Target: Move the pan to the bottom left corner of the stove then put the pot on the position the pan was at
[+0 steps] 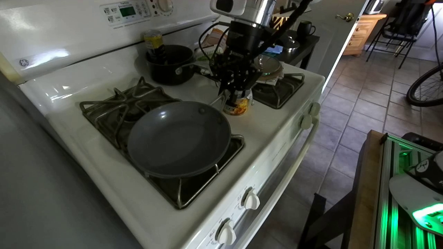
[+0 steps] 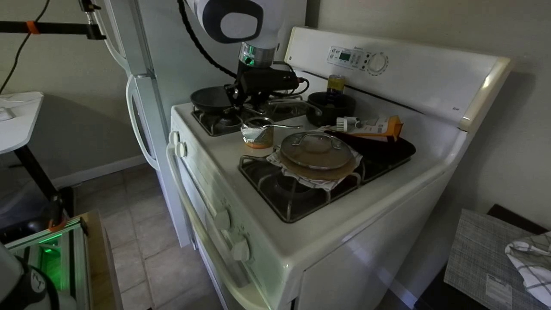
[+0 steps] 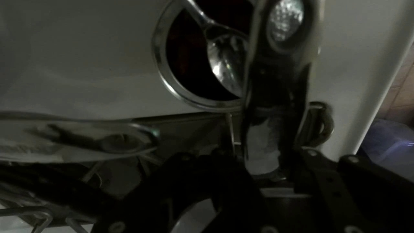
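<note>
Half the job looks done to me: my gripper (image 1: 228, 97) has its fingers (image 3: 213, 178) set around the handle (image 3: 281, 81) of the pan (image 1: 180, 138), but whether they pinch it or merely straddle it, I can't tell! Out from the fingers, the pan lies over the front of the grate (image 1: 123, 121) nearest the refrigerator (image 2: 172, 60), which I'd call the corner we want. That leaves the pot (image 1: 166, 74), back from the fingers toward the control panel (image 1: 128, 12) of the stove (image 1: 263, 121), on the white middle with a can (image 1: 154, 43) in it, so freeing the fingers, then lifting and placing it, all remain.
</note>
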Tool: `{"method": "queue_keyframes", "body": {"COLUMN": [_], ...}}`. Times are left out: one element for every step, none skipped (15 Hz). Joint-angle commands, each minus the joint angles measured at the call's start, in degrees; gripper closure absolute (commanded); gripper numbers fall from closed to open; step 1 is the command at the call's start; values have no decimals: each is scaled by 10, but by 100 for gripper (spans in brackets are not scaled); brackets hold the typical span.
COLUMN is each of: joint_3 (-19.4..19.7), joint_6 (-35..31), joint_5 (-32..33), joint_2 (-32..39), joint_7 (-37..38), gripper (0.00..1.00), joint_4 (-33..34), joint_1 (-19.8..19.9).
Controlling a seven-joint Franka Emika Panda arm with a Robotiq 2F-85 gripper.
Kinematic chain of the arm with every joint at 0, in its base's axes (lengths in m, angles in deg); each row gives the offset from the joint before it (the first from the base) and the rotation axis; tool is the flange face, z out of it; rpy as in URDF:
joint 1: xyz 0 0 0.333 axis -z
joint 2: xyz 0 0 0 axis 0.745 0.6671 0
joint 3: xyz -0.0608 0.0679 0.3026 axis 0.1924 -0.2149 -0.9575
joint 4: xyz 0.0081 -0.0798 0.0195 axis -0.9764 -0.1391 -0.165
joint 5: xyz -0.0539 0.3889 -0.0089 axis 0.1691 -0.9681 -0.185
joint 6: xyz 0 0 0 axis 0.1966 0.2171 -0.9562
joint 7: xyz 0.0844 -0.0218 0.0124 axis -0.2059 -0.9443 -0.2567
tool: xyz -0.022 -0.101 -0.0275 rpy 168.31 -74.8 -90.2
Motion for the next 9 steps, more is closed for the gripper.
{"method": "queue_keyframes", "body": {"joint_3": [-11, -13, -14, -15, -16, -16, -15, -15, -13], "joint_6": [19, 25, 26, 22, 20, 19, 12, 0, -13], "joint_5": [26, 37, 49, 61, 72, 79, 80, 71, 71], "joint_2": [0, -7, -12, -17, -21, -26, -33, -40, -47], "joint_7": [40, 55, 70, 86, 103, 124, 152, 175, 214], "gripper": [29, 20, 13, 5, 1, 0, 0, 0, 0], "joint_4": [24, 27, 30, 33, 36, 38, 40, 41, 42], "joint_1": [-3, -4, -5, -6, -7, -7, -6, -6, -5]}}
